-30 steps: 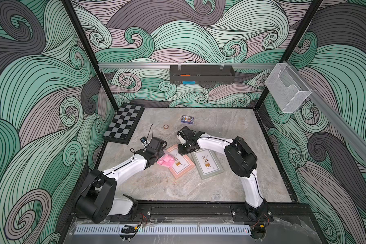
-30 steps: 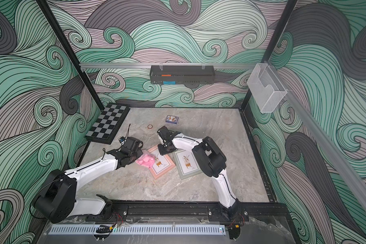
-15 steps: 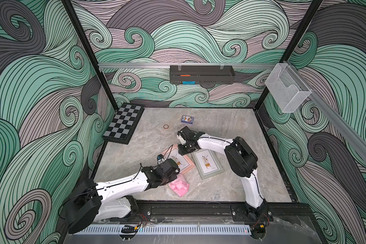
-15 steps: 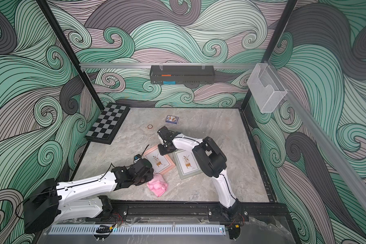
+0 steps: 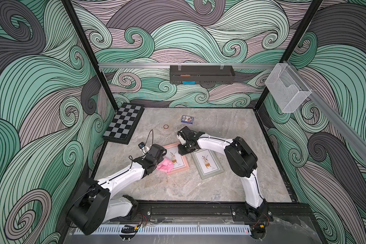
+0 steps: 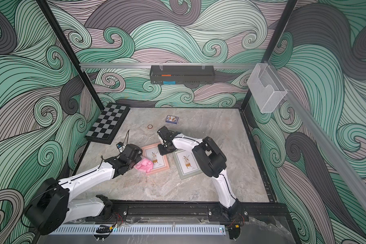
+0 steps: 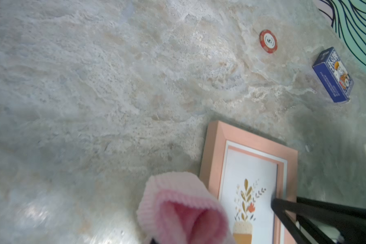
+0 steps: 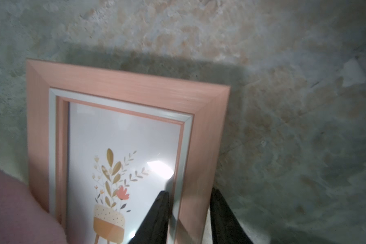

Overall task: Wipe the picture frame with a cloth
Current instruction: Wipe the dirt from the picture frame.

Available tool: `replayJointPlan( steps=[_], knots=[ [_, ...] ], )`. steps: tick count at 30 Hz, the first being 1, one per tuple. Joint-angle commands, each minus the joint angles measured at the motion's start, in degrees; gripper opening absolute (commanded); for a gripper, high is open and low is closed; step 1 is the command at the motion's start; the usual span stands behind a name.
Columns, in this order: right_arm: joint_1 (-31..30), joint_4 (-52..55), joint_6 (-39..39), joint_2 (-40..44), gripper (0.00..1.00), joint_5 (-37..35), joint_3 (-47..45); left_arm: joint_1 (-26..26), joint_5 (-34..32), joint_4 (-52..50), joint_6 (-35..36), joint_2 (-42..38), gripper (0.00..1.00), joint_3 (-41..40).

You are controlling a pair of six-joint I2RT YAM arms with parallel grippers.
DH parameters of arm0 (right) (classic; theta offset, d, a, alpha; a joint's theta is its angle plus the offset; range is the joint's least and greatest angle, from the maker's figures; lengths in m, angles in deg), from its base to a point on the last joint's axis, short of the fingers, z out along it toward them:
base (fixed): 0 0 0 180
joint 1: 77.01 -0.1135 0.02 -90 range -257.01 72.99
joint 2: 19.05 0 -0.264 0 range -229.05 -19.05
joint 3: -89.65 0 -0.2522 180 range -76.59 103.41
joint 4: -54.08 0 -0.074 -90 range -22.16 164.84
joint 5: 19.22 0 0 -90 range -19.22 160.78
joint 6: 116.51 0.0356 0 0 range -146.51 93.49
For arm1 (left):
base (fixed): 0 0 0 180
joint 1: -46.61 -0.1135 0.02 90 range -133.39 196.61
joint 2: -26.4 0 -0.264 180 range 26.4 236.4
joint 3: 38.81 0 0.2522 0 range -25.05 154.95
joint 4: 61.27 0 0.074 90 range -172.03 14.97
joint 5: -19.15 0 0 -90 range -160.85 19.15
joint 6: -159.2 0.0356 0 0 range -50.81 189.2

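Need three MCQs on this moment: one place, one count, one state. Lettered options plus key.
1. The cloth lies: A on the chessboard; B over a corner of the pink frame; C on the card box.
2. Picture frames on the table: A two; B one; C three.
3. The right claw: A holds the cloth; B hangs open; C clamps the pink frame's edge.
B: both top views show it draped there. A: pink frame lies beside grey frame. B: right wrist view shows the rail between its open jaws.
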Motion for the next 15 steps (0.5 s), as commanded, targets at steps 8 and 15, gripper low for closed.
replayJointPlan(
  steps=[8,15],
  knots=[
    [-2.1,10.8,-1.2,-8.5,0.35,1.9,-4.7,-4.0,4.8,10.6,6.8,11.4,0.0,6.8],
    [-1.7,10.9,-1.2,-8.5,0.35,1.3,-5.0,0.0,10.6,3.6,2.4,7.3,0.0,1.4]
  ],
)
